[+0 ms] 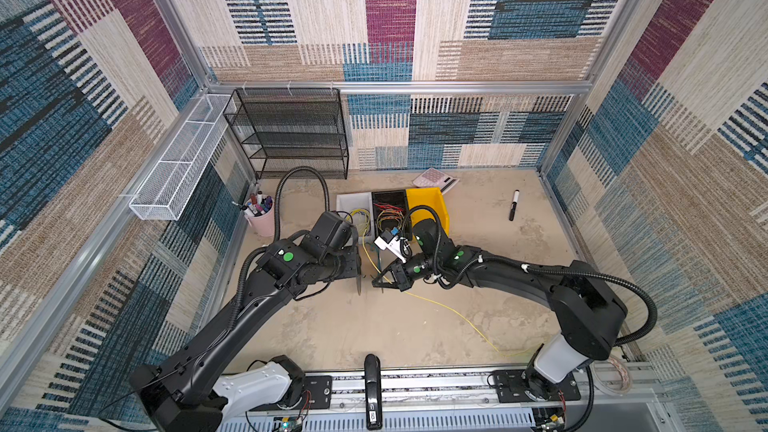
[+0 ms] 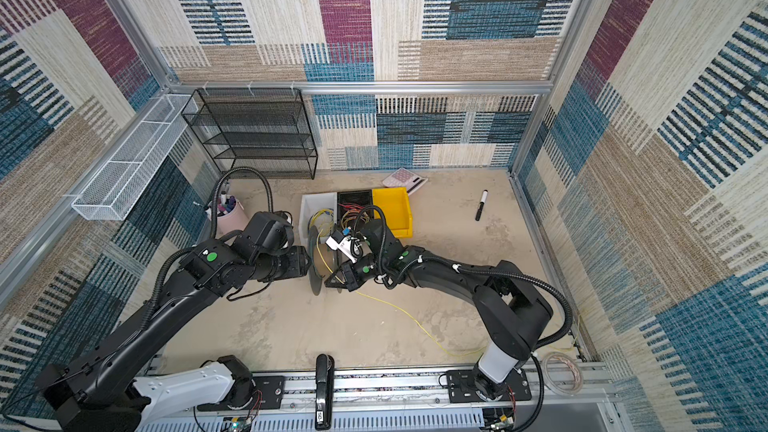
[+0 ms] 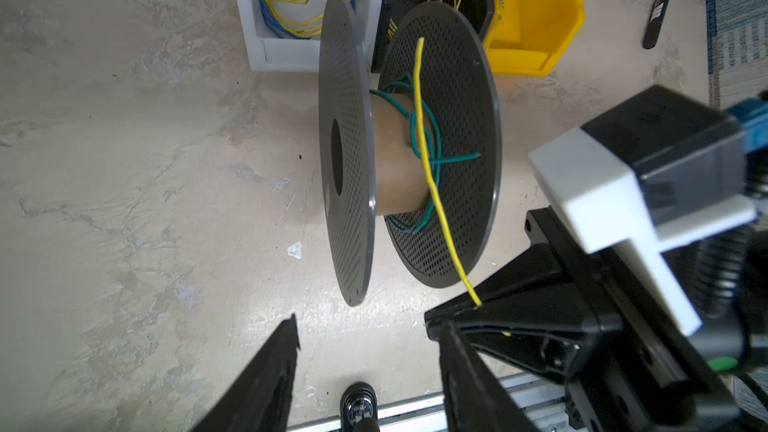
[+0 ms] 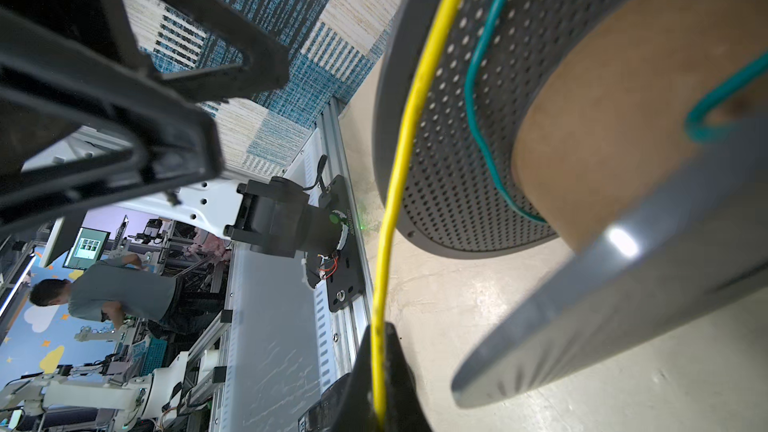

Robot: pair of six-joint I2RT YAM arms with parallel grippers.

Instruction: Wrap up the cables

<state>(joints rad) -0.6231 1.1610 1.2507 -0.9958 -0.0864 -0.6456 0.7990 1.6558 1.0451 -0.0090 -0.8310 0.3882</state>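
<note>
Winding seems to be just beginning: the right gripper (image 4: 380,351), at 3 o'clock of the spool (image 3: 347,139), is pinching the yellow wire (image 3: 426,168), which is lying over the core (image 3: 392,184). The left gripper (image 3: 370,326), at 9 o'clock, is standing spread and empty. The next move is probably calling for a taut turn around the core.

Three plastic bins stood on the worktop (image 1: 374,326): one white bin (image 1: 345,205), one black bin (image 1: 388,195), one yellow bin (image 1: 428,201). There was one grey perforated spool (image 3: 395,151) with two flanges, one thin yellow wire (image 4: 400,168), one green wire (image 4: 468,89) and one black-and-white marker pen (image 1: 514,205). One pink pen cup (image 1: 264,224), one pink-and-white calculator (image 1: 432,178), one black mesh rack (image 1: 291,135) and one white mesh basket (image 1: 174,184) stood around.
</note>
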